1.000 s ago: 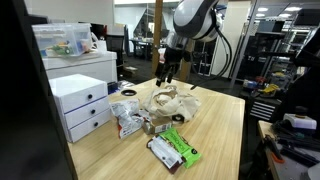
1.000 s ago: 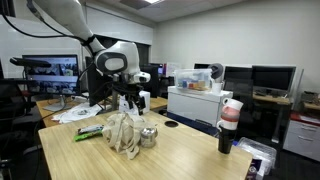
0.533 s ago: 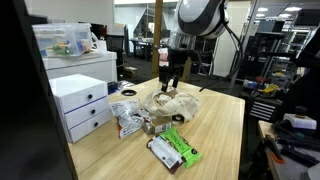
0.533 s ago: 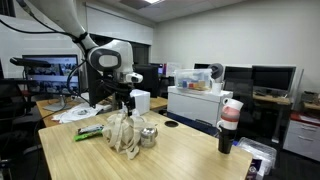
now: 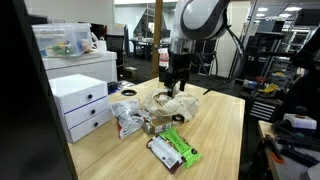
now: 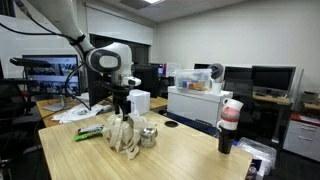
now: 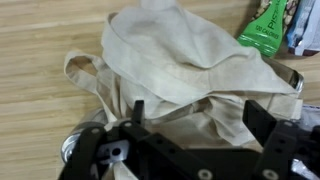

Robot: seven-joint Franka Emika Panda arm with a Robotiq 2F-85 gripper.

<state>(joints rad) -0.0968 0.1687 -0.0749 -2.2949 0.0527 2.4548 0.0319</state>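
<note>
A crumpled cream cloth bag point(image 7: 190, 55) with loop handles lies on the wooden table point(image 7: 40, 40); both exterior views show it point(image 5: 171, 104) point(image 6: 125, 134). My gripper point(image 7: 200, 118) hangs directly over the bag's heap, jaws wide open, with a dark finger point(image 7: 265, 122) on each side of a fold of cloth. Nothing is pinched between them. In the exterior views the gripper point(image 5: 177, 88) point(image 6: 122, 107) points straight down, its tips at the top of the bag.
A green packet point(image 7: 268, 25) point(image 5: 181, 148) and a metal can point(image 6: 148, 136) lie beside the bag. White drawer units point(image 5: 80, 105) point(image 6: 200, 103), a filled clear plastic bin point(image 5: 125, 118) and a stack of mugs on a dark cup point(image 6: 230, 122) stand around the table.
The arm has swung over the bag and come down to it. The jaws have opened the last bit to full width.
</note>
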